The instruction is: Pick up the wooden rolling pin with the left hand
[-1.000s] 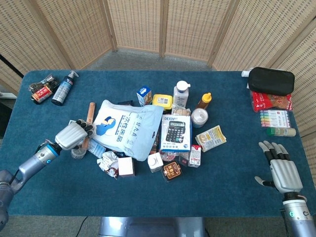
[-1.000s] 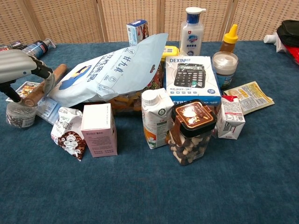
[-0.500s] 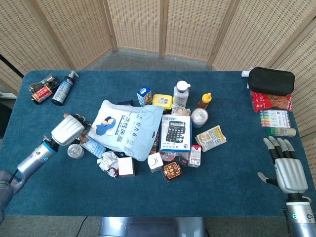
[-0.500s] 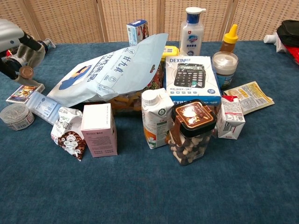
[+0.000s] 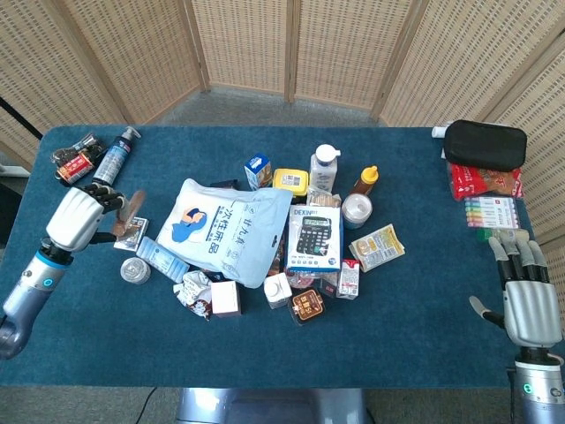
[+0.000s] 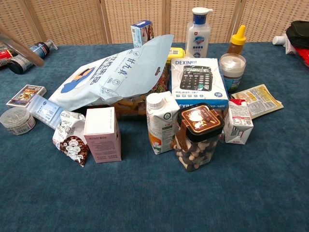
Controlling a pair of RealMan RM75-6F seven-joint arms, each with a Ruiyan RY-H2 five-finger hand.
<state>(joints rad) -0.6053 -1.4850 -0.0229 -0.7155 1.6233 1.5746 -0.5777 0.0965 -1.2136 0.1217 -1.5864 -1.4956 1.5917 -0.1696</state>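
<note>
My left hand [image 5: 78,216] holds the wooden rolling pin [image 5: 131,210] off the blue table [image 5: 265,344], over its left side.

Nearest me, my right hand [image 5: 528,296] hovers over the table's right edge with fingers spread and nothing in it. In the middle heap stand a brown-lidded clear jar of snacks [image 6: 197,137], a small pink box [image 6: 101,134] and a white drink carton [image 6: 161,121], with a boxed black calculator [image 6: 198,82] and a pale blue printed bag [image 6: 116,72] behind them. Further left, my fingers are curled around the pin, which juts out blurred toward the bag, above a small printed card box [image 5: 132,231] and a round clear tub [image 5: 134,270]. In the chest view only a brown streak [image 6: 21,46] shows at the upper left. Beyond my hand lies a dark spray bottle [image 5: 113,159].
</note>
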